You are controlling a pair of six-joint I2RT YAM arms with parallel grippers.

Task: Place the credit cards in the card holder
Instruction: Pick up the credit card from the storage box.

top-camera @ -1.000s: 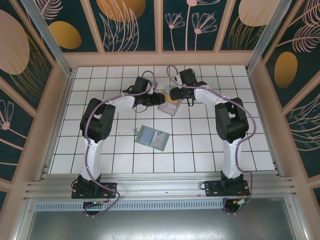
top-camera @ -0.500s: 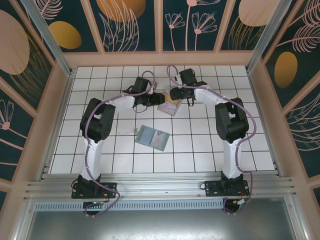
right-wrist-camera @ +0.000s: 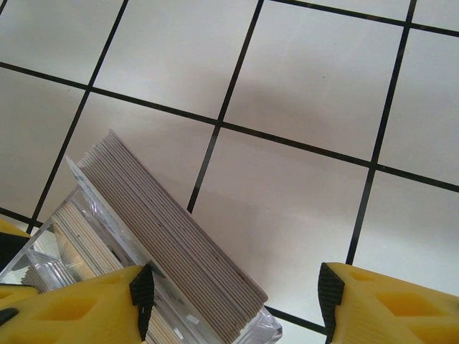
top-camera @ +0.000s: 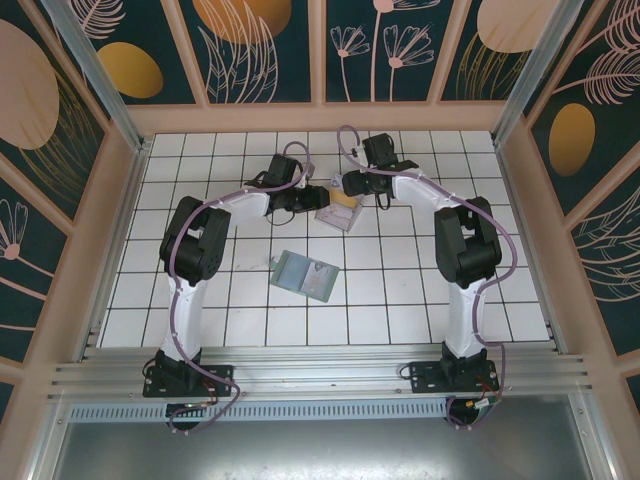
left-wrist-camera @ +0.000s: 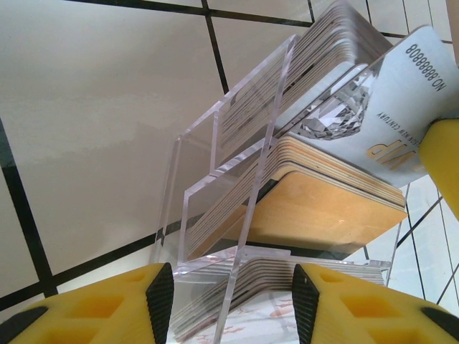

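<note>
The credit cards point(top-camera: 340, 208) stand in stacks in a clear acrylic tiered stand point(left-wrist-camera: 215, 165) at the middle back of the tiled floor. One stack is yellow-orange point(left-wrist-camera: 337, 208), and a silver card point(left-wrist-camera: 401, 100) leans out at the top. My left gripper point(top-camera: 318, 197) point(left-wrist-camera: 232, 301) is part open around the stand's low front tier, a pad on each side. My right gripper point(top-camera: 349, 184) point(right-wrist-camera: 233, 294) is open over the far corner of a grey-white stack point(right-wrist-camera: 165, 222), its left finger beside that stack. The card holder point(top-camera: 303, 274) lies open, nearer the arm bases.
Wooden frame walls enclose the white tiled floor point(top-camera: 400, 290). Bare tiles lie around the card holder and to the right of the stand point(right-wrist-camera: 308, 143). The right gripper's yellow finger point(left-wrist-camera: 441, 165) touches the silver card's edge in the left wrist view.
The right gripper has shifted slightly back and to the right, and its jaws have narrowed a little. The left arm, stand and card holder have stayed put.
</note>
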